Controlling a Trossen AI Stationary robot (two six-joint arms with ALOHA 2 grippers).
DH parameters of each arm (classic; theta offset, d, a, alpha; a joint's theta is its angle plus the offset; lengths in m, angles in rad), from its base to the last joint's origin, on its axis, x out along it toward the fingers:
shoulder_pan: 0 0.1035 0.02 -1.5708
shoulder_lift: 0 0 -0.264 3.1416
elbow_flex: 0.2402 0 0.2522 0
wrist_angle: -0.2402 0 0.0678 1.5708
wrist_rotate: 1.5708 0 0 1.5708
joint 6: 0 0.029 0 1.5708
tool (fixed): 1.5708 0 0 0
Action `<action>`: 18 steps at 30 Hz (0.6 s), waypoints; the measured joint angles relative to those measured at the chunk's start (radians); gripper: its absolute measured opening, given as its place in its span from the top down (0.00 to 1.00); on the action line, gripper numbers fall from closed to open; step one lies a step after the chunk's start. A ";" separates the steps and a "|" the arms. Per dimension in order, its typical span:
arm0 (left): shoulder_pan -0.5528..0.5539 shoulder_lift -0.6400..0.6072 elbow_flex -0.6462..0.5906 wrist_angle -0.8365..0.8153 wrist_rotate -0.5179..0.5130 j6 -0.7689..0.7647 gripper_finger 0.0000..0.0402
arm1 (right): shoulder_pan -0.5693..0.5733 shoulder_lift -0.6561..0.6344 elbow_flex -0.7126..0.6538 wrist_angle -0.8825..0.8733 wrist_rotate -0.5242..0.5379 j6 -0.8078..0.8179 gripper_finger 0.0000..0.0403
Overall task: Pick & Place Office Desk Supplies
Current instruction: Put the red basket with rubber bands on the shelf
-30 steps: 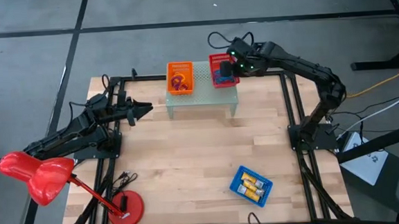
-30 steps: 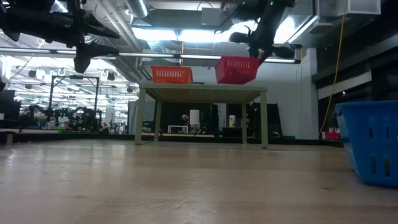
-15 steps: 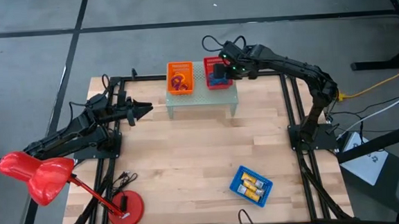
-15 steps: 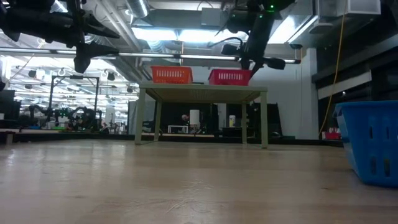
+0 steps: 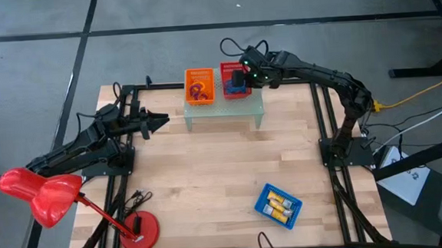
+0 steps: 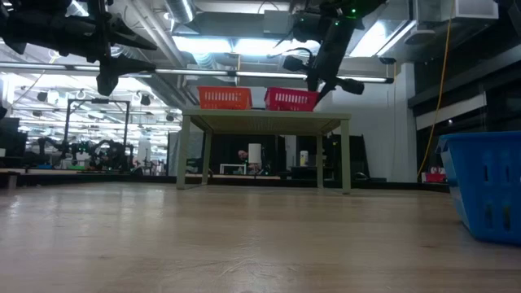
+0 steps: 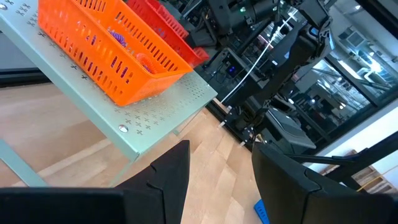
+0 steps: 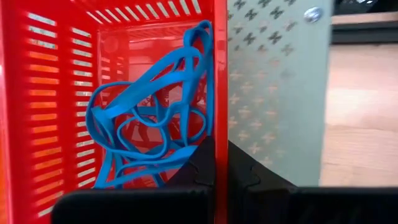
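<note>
A red plastic basket holding blue loop-shaped bands stands on a small pale green shelf at the table's far edge. An orange basket with rings stands close beside it, on its left. My right gripper reaches over the shelf and is shut on the red basket; the low view shows it above the basket. A blue basket with yellow-and-silver blocks rests on the table near the right. My left gripper waits open above the table's left side. My right gripper pinches the red basket's right-hand wall at its rim, one finger inside the basket and the other outside. It comes from above, slanting in from the right. The basket stands upright with its bottom on the shelf.
A big red desk lamp with its round base occupies the near left corner. Black frame rails run along the table's sides. Bare wooden table lies between the shelf and the blue basket.
My right gripper moved left along the shelf with the red basket. The basket, lifted and tilted a second ago, came down flat onto the shelf and then slid left until it stood next to the orange basket. The hold stayed shut.
</note>
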 joint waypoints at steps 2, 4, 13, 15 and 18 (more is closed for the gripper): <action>0.000 0.000 0.000 0.000 0.000 0.000 0.58 | 0.008 0.010 0.000 0.013 -0.007 0.000 0.99; 0.000 0.000 0.000 0.000 0.000 -0.005 0.58 | 0.014 0.024 0.000 0.030 -0.017 0.001 0.99; 0.000 0.000 0.000 0.000 0.000 -0.008 0.58 | 0.033 0.056 0.002 0.067 -0.036 0.026 0.99; 0.000 0.000 0.000 0.000 0.000 -0.008 0.58 | 0.033 0.056 0.011 0.059 -0.036 0.022 0.99; 0.000 0.000 0.000 0.000 0.000 -0.008 0.58 | 0.034 0.060 0.049 0.035 -0.029 -0.002 0.99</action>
